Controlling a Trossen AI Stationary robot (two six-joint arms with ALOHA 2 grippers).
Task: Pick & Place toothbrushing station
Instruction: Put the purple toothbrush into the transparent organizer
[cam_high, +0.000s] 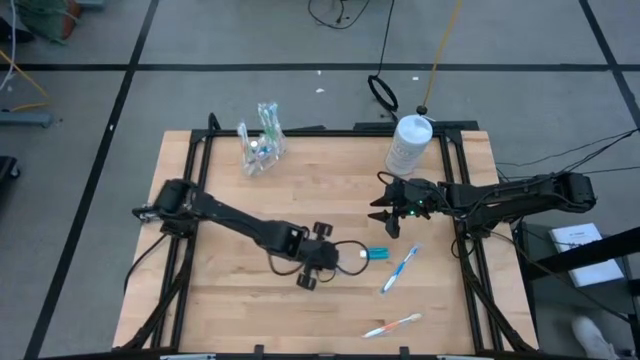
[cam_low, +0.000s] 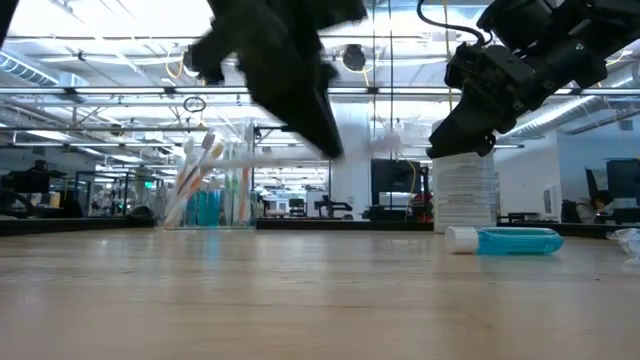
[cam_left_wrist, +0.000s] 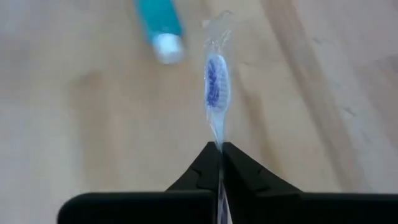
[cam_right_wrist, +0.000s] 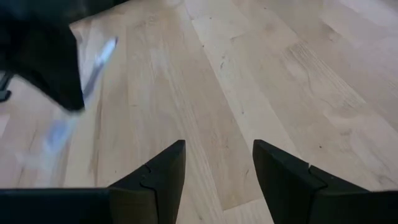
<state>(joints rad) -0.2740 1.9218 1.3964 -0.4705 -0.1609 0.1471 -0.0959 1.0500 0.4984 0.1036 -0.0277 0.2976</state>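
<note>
Holding a clear-handled toothbrush (cam_left_wrist: 216, 93) with blue bristles, the left gripper (cam_left_wrist: 221, 163) hung over the middle of the desk (cam_high: 230, 300), its fingers pinched tight on the handle. A teal toothpaste tube (cam_high: 375, 254) lay flat just beyond the gripper, white cap toward it. Two more toothbrushes lay on the desk's right side: a blue one (cam_high: 400, 269) near the tube, an orange one (cam_high: 392, 325) close to the near edge. The clear plastic cup (cam_high: 262, 148), holding several toothbrushes upright, stood at the far edge, left of centre. A large white bottle (cam_high: 408, 144) stood near the far right corner. The right gripper (cam_right_wrist: 217, 169) hovered just by that bottle, fingers spread apart and empty.
</note>
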